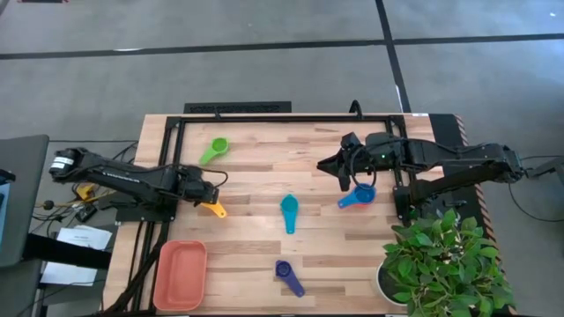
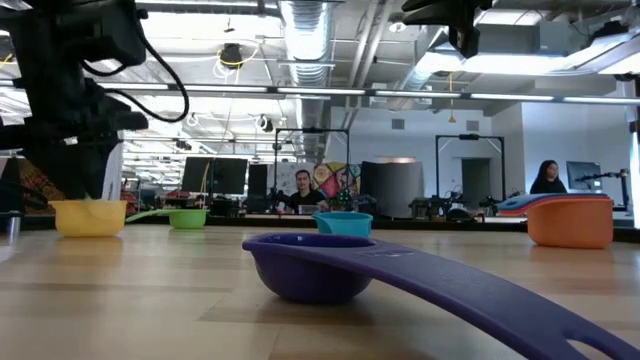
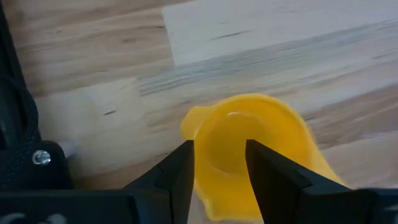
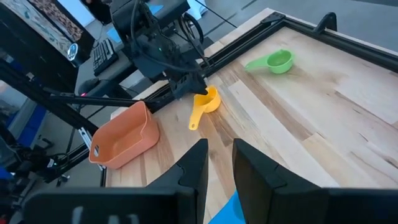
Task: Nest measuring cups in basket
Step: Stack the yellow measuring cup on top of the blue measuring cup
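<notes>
1. Measuring cups lie scattered over the table point(image 1: 264, 264) and none is in the basket point(image 1: 181, 274) yet. The basket sits empty at the near left corner.
2. Nearest along the front edge, the dark purple-blue cup point(image 1: 288, 276) lies right of the basket, with the teal cup point(image 1: 289, 211) behind it at mid-table.
3. At the left, the left gripper point(image 1: 209, 195) stands over the yellow-orange cup point(image 3: 249, 149). Its fingers point(image 3: 180, 177) are above the bowl with a gap between them, so it is parted and grips nothing so far.
4. At the right, the right gripper point(image 1: 342, 173) hovers high above the table near the blue cup point(image 1: 357, 197). Its fingers point(image 4: 193, 165) are slightly apart and empty. A coral cup seems nested under the blue one, though that is hard to confirm.
5. Farthest back, the green cup point(image 1: 214, 150) lies near the rear left edge. The coral cup point(image 2: 570, 220) appears most clearly in the low view.
6. Risks, as judged from here:
   - The rounded yellow-orange bowl could squirt out if the fingers pinch off-centre.
   - The light cup may tilt or spin in transit and drop short of the basket.
   - The basket's raised wall could be clipped and shoved.
</notes>
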Controlling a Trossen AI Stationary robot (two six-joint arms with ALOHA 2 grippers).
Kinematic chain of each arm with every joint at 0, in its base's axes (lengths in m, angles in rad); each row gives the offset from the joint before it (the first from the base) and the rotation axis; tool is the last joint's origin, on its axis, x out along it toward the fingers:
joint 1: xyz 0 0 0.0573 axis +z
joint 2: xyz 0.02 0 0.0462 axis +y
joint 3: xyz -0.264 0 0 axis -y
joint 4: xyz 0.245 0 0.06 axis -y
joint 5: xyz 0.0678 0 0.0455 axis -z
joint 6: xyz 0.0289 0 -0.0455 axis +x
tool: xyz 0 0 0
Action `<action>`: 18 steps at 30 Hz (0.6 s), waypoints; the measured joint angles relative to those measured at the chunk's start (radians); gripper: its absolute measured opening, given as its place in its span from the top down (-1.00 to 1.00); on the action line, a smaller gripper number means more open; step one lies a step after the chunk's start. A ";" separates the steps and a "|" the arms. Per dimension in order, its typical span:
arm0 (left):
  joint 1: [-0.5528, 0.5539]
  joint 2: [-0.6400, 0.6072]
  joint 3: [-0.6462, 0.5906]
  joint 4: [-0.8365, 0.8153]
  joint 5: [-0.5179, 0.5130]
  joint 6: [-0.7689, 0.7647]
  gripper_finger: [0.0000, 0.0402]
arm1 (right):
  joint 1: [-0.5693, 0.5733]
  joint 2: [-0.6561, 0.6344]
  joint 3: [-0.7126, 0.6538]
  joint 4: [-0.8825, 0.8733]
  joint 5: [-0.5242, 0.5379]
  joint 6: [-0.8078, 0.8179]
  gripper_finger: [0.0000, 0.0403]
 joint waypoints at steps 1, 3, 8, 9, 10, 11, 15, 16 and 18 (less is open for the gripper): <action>0.000 0.012 0.000 0.000 0.001 0.000 0.35 | 0.000 0.000 0.000 -0.001 0.000 0.001 0.52; 0.000 0.041 0.000 0.000 0.003 0.001 0.37 | 0.000 0.000 0.000 0.000 0.000 0.012 0.52; 0.000 0.127 0.000 -0.001 0.029 0.012 0.38 | 0.000 0.000 0.000 -0.001 0.001 0.015 0.52; 0.000 0.139 0.001 0.003 0.029 0.025 0.38 | 0.000 0.000 0.000 -0.001 0.001 0.015 0.52; 0.000 0.148 0.003 0.017 0.029 0.042 0.38 | 0.000 0.000 0.000 -0.001 0.001 0.015 0.52; 0.000 0.155 0.004 0.031 0.030 0.062 0.38 | 0.000 0.000 0.000 -0.001 0.001 0.015 0.52; 0.000 0.158 0.004 0.101 0.029 0.097 0.43 | 0.000 0.000 0.000 -0.001 0.001 0.016 0.52; 0.000 0.158 0.007 0.107 0.028 0.099 0.46 | 0.000 0.000 0.000 -0.001 0.001 0.016 0.52; 0.000 0.159 0.016 0.116 0.021 0.113 0.53 | 0.000 0.000 0.000 -0.001 0.001 0.016 0.52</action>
